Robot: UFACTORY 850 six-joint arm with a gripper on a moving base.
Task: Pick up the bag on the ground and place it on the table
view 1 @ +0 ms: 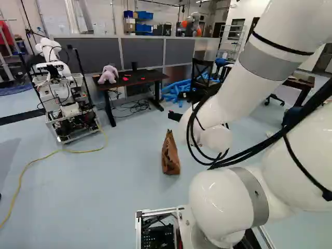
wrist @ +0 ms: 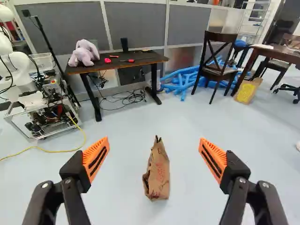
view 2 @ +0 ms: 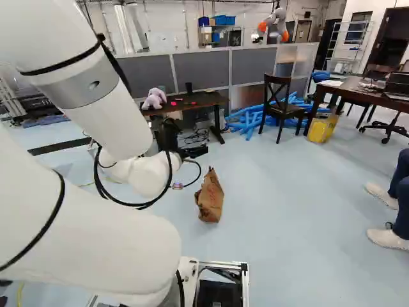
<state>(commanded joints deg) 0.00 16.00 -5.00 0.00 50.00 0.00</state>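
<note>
Because the bag (wrist: 158, 173) looks to be of thin brown paper, I judge that it is light and soft, not slippery, but easy to crush or to tear. It stands upright on the floor (view 1: 104, 197), a little below the centre of both base views; in the wrist view it is ahead of the gripper (wrist: 153, 141), within the span of its 2 fingers. The gripper is spread wide and grasps nothing. The upper part, where the paper is creased and narrows, seems the best place for the hold, with 1 orange pad (wrist: 96, 159) on each side. If something heavy is inside, a hold too near the ragged edge could rip it, so a somewhat lower grip would be safer.

What the bag contains is hidden, and I cannot tell whether its mouth is open. In the base views the arm (view 1: 236, 197) covers much of the gripper. The dark table (wrist: 154, 59) shows in the wrist view; another table (view 2: 358, 86), upper right of the right base view, is cut off. Which of the 2 is meant, I cannot tell.
</note>
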